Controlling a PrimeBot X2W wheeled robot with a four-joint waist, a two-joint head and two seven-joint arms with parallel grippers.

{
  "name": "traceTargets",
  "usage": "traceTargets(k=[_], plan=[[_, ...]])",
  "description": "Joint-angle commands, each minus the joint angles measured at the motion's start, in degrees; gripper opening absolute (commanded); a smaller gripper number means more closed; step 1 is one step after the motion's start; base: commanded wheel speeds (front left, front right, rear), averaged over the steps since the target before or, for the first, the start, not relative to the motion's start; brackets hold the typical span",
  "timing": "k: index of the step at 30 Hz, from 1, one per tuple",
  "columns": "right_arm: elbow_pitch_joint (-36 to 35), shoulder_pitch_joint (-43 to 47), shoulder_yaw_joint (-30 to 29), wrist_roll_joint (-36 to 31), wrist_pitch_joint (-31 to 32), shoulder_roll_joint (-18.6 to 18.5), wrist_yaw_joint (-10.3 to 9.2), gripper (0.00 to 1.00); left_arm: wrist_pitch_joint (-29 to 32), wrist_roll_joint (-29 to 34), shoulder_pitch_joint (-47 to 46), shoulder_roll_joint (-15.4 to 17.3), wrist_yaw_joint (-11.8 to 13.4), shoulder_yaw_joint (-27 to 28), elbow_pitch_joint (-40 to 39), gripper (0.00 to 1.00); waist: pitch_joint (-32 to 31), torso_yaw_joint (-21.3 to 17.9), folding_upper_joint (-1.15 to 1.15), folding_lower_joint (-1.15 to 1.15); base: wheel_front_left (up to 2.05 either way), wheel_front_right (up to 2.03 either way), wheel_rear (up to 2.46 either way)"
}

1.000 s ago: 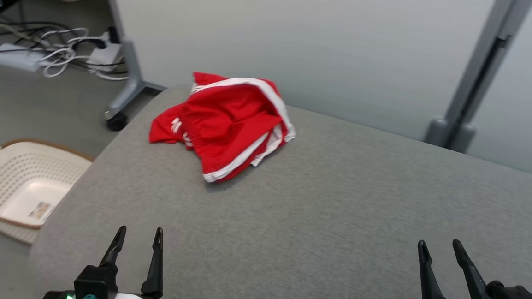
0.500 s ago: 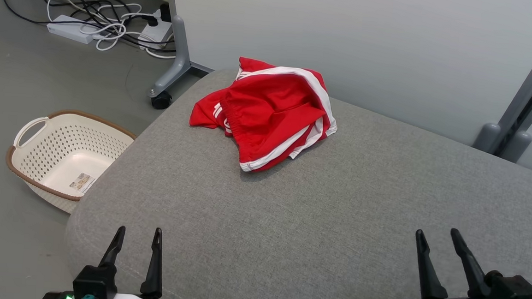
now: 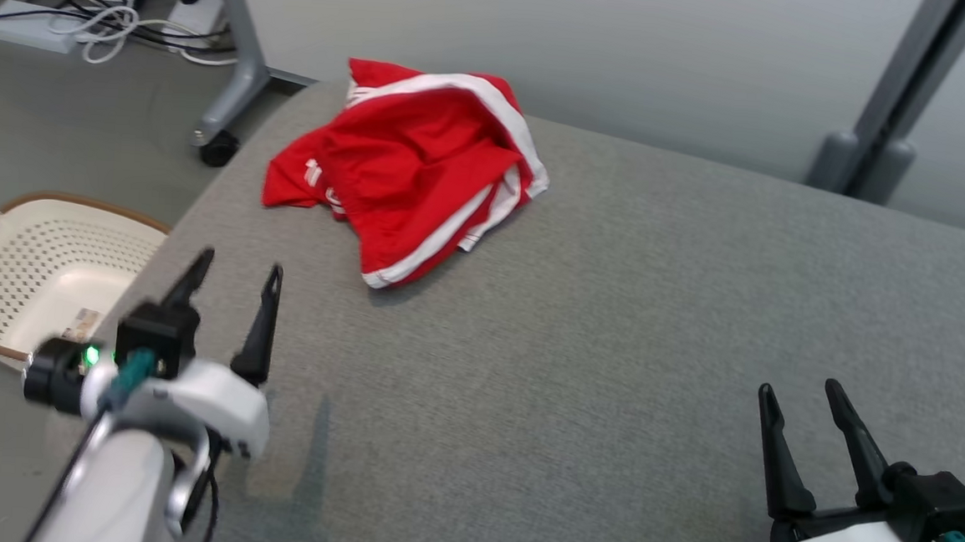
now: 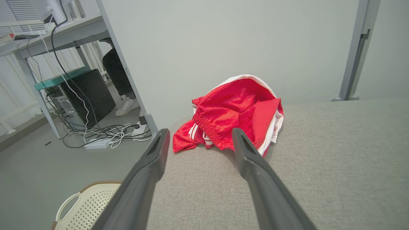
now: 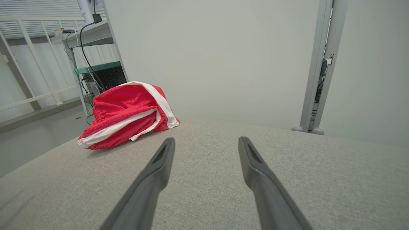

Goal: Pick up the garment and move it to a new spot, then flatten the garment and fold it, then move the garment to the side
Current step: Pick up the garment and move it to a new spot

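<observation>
The garment (image 3: pixel 409 162) is a pair of red shorts with white side stripes, crumpled in a heap at the far left of the grey cushioned surface (image 3: pixel 613 329). The left wrist view has the garment (image 4: pixel 233 115) straight ahead, beyond the fingers. From the right wrist it sits off to the left (image 5: pixel 127 115). My left gripper (image 3: pixel 236 266) hovers open over the surface's left edge, short of the heap, with nothing between its fingers. My right gripper (image 3: pixel 800 389) stands open and empty near the front right.
A cream perforated basket (image 3: pixel 21 276) sits on the floor left of the surface. Cables and a power strip (image 3: pixel 71 15) lie by a wheeled partition leg (image 3: pixel 224 113). A pale partition wall stands right behind the surface. A person's leg and white shoe (image 4: pixel 126 105) are under a desk.
My left gripper has risen and moved forward toward the garment, its forearm now in the head view. The right gripper has hardly moved. The head camera has shifted, so the whole picture slid.
</observation>
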Motion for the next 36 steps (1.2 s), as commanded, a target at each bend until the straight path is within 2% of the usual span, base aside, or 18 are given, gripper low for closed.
traceTargets(k=[1,4,8,15,19,25,26,28,29,36], plan=[[-0.4,-1.4,-0.1,-0.8,-0.1,-0.4,0.11,1.0,2.5,0.7,-5.1,1.6,-1.7,-0.7,1.4,1.0,3.2,-3.8,0.0,0.0,0.0,0.0,0.0],[-0.6,-2.6,0.3,-1.3,-0.1,-0.4,0.11,1.0,6.0,1.5,-10.5,3.4,-3.7,-2.2,4.1,1.0,5.0,-6.3,0.0,0.0,0.0,0.0,0.0],[-0.9,-3.8,0.7,-1.7,-0.1,-0.4,0.11,1.0,8.8,1.1,-15.0,3.8,-5.2,-3.8,7.4,1.0,6.7,-8.7,0.0,0.0,0.0,0.0,0.0],[-2.7,-6.6,1.4,-2.7,-0.1,-0.4,0.11,1.0,12.4,0.4,-20.5,5.6,-6.8,-6.8,17.0,1.0,11.6,-14.3,0.0,0.0,0.0,0.0,0.0],[-3.2,-7.5,1.3,-2.9,-0.1,-0.4,0.11,1.0,13.3,-0.4,-22.4,6.6,-6.8,-6.8,22.4,1.0,13.4,-16.3,0.0,0.0,0.0,0.0,0.0],[-3.5,-7.8,1.2,-2.8,-0.1,-0.4,0.11,1.0,14.3,-0.6,-24.4,7.3,-4.1,-5.9,29.2,1.0,14.4,-17.3,0.0,0.0,0.0,0.0,0.0],[-3.5,-7.9,1.3,-2.7,-0.1,-0.4,0.11,1.0,14.7,-0.8,-24.7,7.4,-3.9,-5.8,30.1,0.82,14.4,-17.4,0.0,0.0,0.0,0.0,0.0],[-3.4,-8.1,1.3,-2.5,-0.1,-0.4,0.11,1.0,14.2,-1.4,-25.3,7.3,-3.9,-5.5,31.3,0.11,14.4,-17.4,0.0,0.0,0.0,0.0,0.0],[-3.4,-8.2,1.3,-2.4,-0.1,-0.4,0.11,1.0,13.7,-1.5,-25.6,7.3,-3.8,-5.5,31.6,0.0,14.3,-17.4,0.0,0.0,0.0,0.0,0.0],[-2.5,-7.3,1.2,-1.1,-0.1,-0.4,0.11,1.0,8.2,-1.6,-26.9,6.8,-3.9,-6.2,31.2,0.0,11.1,-17.1,0.0,0.0,0.0,0.0,0.0]])
